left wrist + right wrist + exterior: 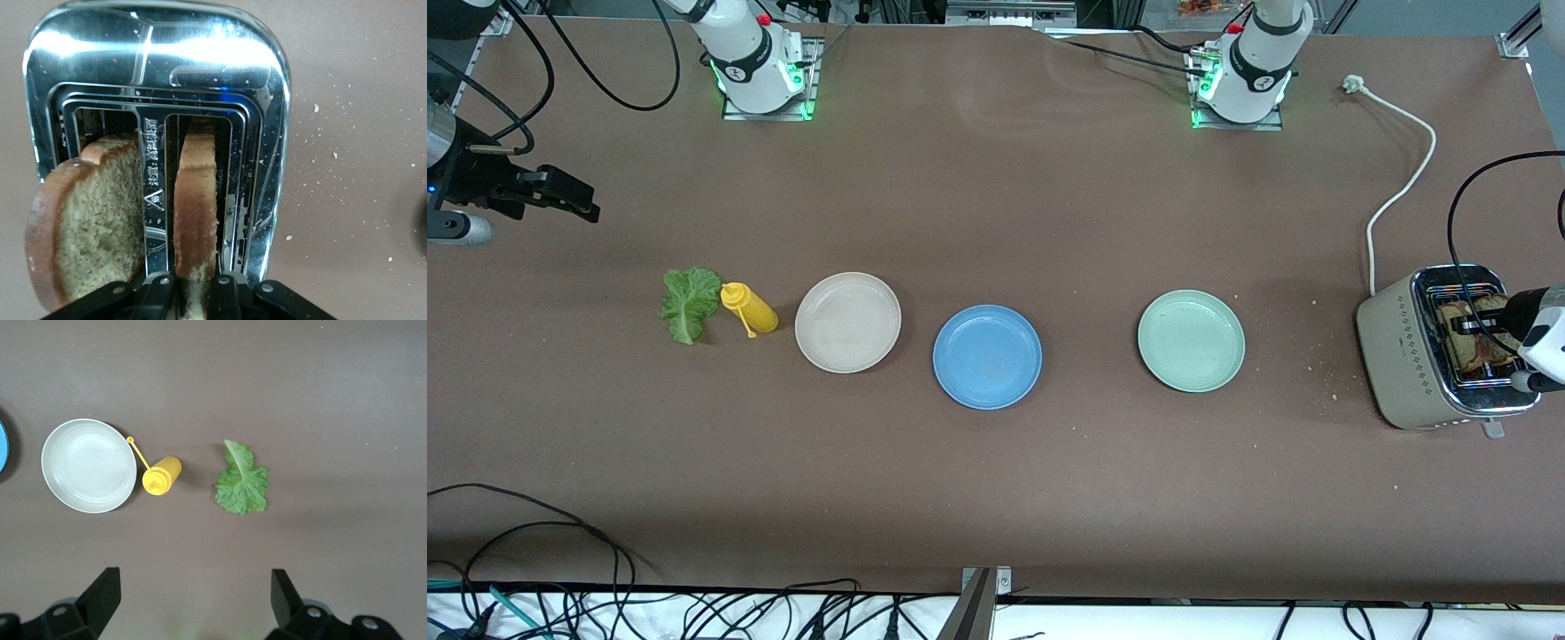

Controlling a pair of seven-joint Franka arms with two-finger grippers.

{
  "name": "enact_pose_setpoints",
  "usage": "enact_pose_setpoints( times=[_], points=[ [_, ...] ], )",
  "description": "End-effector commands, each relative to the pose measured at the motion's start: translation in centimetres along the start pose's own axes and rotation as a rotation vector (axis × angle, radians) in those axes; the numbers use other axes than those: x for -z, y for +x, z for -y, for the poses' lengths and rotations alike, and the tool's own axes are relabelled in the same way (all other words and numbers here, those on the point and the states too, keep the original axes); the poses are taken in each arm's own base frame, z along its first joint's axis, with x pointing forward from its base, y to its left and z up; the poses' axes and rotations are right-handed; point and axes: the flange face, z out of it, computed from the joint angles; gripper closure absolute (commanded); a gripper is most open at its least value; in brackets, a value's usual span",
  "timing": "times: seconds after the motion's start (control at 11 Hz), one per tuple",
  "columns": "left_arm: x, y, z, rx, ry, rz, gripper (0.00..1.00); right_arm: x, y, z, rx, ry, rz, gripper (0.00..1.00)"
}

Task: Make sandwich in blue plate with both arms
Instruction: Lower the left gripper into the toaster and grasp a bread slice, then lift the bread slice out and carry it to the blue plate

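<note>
The right gripper (193, 600), fingers spread, hangs over bare table near a lettuce leaf (241, 482), yellow bottle (161, 475) and beige plate (89, 465).

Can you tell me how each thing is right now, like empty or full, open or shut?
blue plate: empty, no sandwich yet.
beige plate: empty.
pale green plate: empty.
toaster: two toast slices standing in its slots.
toast slice: upright in its slot, pinched by the left gripper.
lettuce leaf: lying flat on the table.
yellow bottle: lying on its side.
left gripper: shut on the toast slice.
right gripper: open, holding nothing.
</note>
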Motion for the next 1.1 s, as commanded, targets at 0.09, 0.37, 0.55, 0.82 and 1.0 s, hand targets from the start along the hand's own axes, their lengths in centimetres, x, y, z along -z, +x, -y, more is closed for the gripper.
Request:
enact_pose_setpoints(
  times=[0.09,0.37,0.55,0.82,1.0],
  points=[
    [2.5,-0.3,0.6,-0.003,0.034,-0.031,1.0,0.5,0.0,0.2,-0.007,0.006,0.0,0.0],
    [8.1,-3.6,2.0,-0.054,0.037,-0.073,1.0,0.5,0.1,0.2,-0.005,0.005,0.002,0.0],
    [11.5,-6.2,2.7,-0.048,0.038,-0.087,1.0,0.4,0.1,0.2,-0.005,0.005,0.002,0.0],
    [14.6,-9.7,1.6,-0.028,-0.01,-0.046,1.0,0.4,0.1,0.2,-0.005,0.005,0.002,0.0],
    [14.4,-10.7,-1.3,0.074,-0.171,0.018,1.0,0.5,0.1,0.2,-0.007,0.005,0.0,0.0]
  ],
)
